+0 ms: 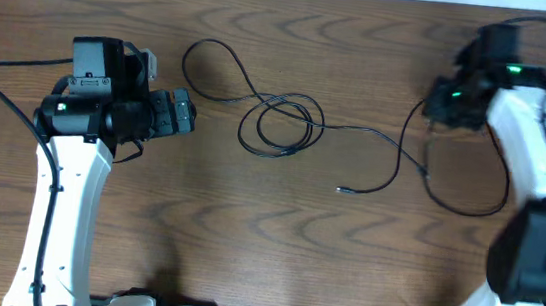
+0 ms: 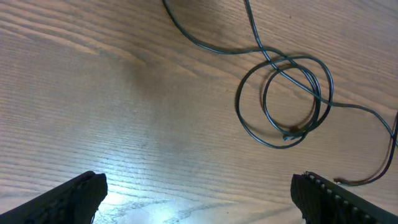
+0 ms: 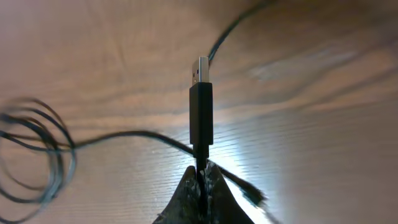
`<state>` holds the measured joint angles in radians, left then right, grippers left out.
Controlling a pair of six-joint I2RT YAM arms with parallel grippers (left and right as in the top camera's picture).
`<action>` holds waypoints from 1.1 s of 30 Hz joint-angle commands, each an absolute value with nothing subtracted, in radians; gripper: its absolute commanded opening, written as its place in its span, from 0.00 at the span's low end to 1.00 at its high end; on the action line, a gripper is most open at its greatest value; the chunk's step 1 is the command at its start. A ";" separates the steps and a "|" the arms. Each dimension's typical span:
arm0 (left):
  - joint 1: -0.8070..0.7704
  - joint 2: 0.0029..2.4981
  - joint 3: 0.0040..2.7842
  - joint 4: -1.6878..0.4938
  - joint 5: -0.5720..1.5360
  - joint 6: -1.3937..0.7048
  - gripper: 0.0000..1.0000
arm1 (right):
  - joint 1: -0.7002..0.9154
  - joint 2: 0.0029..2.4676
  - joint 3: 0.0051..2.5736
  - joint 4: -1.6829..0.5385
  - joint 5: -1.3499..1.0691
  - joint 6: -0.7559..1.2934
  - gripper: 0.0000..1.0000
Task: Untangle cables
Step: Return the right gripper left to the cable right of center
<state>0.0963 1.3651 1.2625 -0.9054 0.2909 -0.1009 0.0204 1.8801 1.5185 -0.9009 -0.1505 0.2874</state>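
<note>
Overhead: the left pincer stands wide open and holds nothing. The black cable lies on the table, with its coil just ahead of that pincer's tips, so the left arm is the nearer one. The right pincer is well apart from the coil. No white cable shows.

Left wrist: the coil lies flat, ahead and to the right of the spread jaws.

Right wrist: the right pincer is pinched shut on the cord just under the USB plug. The plug's long axis runs in line with the fingers, metal end pointing away from them. The coil sits off to the left here.
</note>
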 commanded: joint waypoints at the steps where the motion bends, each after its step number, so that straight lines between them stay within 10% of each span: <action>1: 0.100 1.350 1.258 -0.897 0.304 -0.098 1.00 | 0.090 1.954 1.515 -0.904 -0.121 0.361 0.01; 27: 0.100 1.350 1.258 -0.899 0.303 -0.098 1.00 | 0.140 2.015 1.373 -0.881 0.016 0.545 0.01; 33: 0.100 1.350 1.258 -0.904 0.303 -0.098 1.00 | 0.145 2.015 1.369 -0.868 0.016 0.545 0.21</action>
